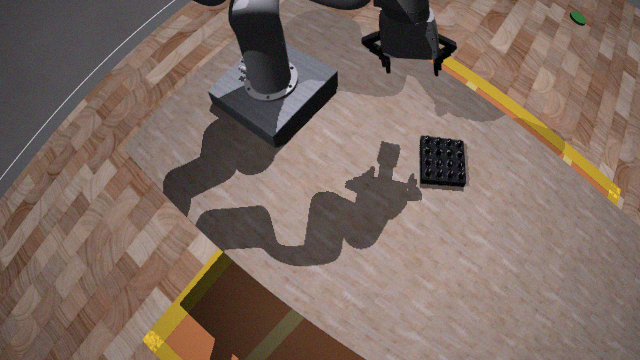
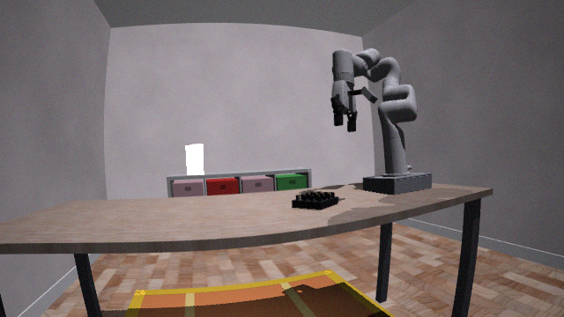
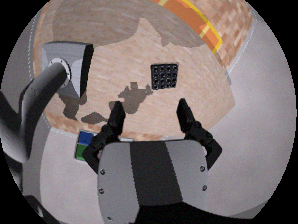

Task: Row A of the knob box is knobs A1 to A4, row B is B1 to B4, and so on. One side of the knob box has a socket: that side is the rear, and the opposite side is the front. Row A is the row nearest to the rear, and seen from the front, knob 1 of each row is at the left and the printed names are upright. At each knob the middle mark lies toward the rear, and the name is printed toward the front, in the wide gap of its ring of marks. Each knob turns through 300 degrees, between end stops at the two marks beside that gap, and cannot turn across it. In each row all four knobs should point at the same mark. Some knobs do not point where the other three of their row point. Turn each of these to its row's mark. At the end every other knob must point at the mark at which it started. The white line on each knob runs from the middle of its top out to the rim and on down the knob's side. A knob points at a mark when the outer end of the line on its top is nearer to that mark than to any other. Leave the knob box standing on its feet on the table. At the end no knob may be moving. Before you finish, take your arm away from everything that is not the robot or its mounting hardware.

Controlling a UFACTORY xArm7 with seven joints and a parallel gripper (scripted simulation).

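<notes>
The knob box (image 1: 442, 184) (image 2: 314, 205) (image 3: 164, 88) is black and flat and stands on the table (image 1: 510, 240) (image 2: 167, 220) (image 3: 115, 65). Its knobs stand up in a four-by-four grid. The white lines, marks and printed names are too small to read, and the socket cannot be made out. My gripper (image 1: 412, 71) (image 2: 345, 127) (image 3: 150, 105) is open and empty. It hangs high above the table, clear of the box, on the robot-base side of it in the exterior view. In the wrist view the box shows beyond the fingertips.
The robot base (image 1: 320, 75) (image 2: 397, 185) (image 3: 75, 48) stands on the table, away from the box. The arm's shadow (image 1: 320, 220) falls on the table beside the box. A shelf with coloured bins (image 2: 222, 187) stands by the wall behind the table. A yellow-edged orange area (image 2: 238, 296) lies on the floor.
</notes>
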